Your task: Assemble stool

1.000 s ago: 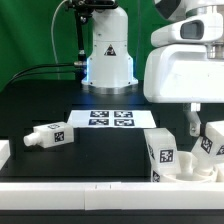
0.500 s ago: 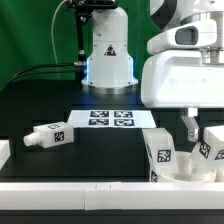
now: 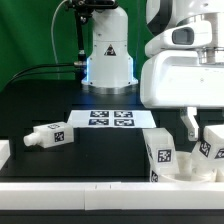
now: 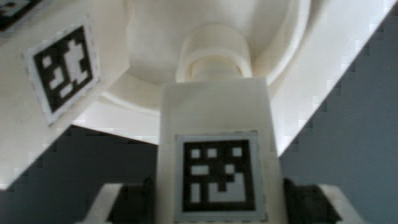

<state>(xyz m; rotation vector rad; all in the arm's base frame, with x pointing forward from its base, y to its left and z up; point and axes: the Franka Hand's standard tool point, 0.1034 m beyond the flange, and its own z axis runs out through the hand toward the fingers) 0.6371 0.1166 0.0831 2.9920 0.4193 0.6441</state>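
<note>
At the lower right of the exterior view, the jaws stay clenched on a stool leg. It is tilted over the seat, beside a fitted leg.

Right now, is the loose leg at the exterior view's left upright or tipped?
Tipped: the leg lies lengthwise on the black table, with one tagged side facing the camera.
</note>
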